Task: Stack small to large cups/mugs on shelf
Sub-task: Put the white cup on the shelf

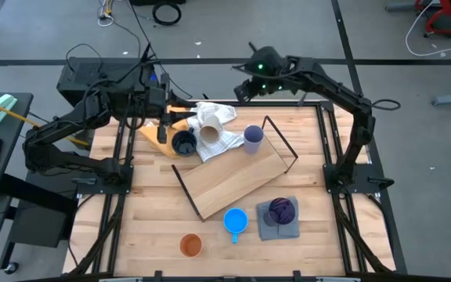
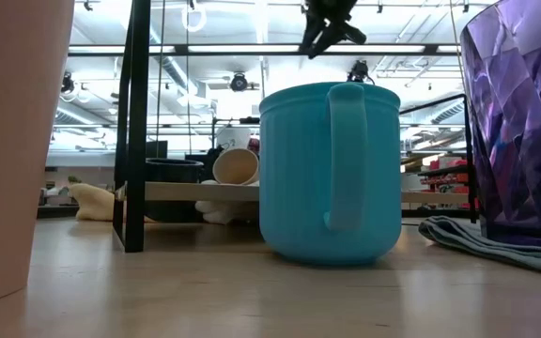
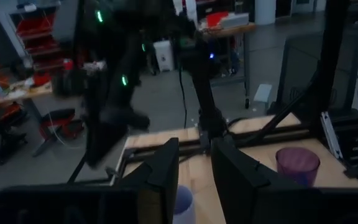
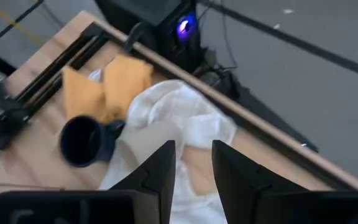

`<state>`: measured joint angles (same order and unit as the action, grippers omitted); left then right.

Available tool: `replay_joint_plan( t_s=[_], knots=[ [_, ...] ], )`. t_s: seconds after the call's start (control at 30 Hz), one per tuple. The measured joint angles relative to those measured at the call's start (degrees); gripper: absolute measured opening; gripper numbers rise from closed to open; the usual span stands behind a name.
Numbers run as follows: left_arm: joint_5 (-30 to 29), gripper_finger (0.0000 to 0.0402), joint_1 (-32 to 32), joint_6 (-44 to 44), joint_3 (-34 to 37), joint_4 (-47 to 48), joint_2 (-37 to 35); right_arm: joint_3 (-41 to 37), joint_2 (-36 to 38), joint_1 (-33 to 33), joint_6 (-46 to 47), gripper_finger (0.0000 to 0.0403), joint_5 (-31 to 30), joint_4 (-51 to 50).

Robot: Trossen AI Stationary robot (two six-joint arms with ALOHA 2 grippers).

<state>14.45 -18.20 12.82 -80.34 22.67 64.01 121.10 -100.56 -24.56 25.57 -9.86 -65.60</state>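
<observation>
The light-wood shelf (image 1: 237,178) lies slantwise mid-table. The lavender cup (image 1: 253,137) stands upright at the shelf's far edge. The beige cup (image 1: 210,135) lies on its side on the white cloth (image 1: 221,125). The dark navy mug (image 1: 183,143) stands at the shelf's far left corner. Near the table's near edge are the blue mug (image 1: 236,221), the orange cup (image 1: 191,245), and the purple cup (image 1: 282,210) on a grey cloth. My left gripper (image 1: 163,129) hangs open over the yellow cloth beside the navy mug. My right gripper (image 1: 245,90) hovers open, high over the far edge.
A yellow cloth (image 4: 107,87) and the white cloth (image 4: 179,118) lie bunched at the far side by the navy mug (image 4: 82,142). The shelf's black wire frame (image 2: 139,122) stands up at both ends. Bare tabletop shows near the left side (image 1: 147,211).
</observation>
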Motion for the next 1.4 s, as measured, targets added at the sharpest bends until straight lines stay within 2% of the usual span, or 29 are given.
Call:
replay_joint_plan(
  t_s=[0.17,0.4,0.63,0.77,0.97,1.17,1.4],
  knots=[
    [-5.26,0.0105,-1.54,2.39,-0.02,4.74,1.59,-0.02,4.26,-4.05,-1.79,0.0112,-0.20,5.75],
    [-5.42,0.0105,-5.15,2.86,-0.11,6.34,8.84,0.04,13.25,-7.92,-3.34,0.0112,-0.28,13.84],
    [-5.37,0.0111,-5.53,5.05,-0.09,12.74,17.11,0.04,19.03,-7.91,-5.13,0.0112,-0.20,12.96],
    [-7.14,0.0129,-4.94,6.41,-0.09,17.20,20.70,0.04,19.81,-7.91,-6.20,0.0112,-0.20,11.43],
    [-7.74,0.0178,-3.53,5.83,-0.09,19.83,24.18,0.04,18.84,-7.91,-7.51,0.0112,-0.18,9.14],
    [-14.37,0.0220,-2.58,4.74,-0.05,20.90,26.43,0.00,17.51,-7.91,-7.79,0.0112,2.55,8.04],
    [-15.22,0.0235,-2.54,3.93,-0.02,21.00,26.84,0.00,17.60,-7.91,-7.79,0.0112,4.48,3.87]
  ],
)
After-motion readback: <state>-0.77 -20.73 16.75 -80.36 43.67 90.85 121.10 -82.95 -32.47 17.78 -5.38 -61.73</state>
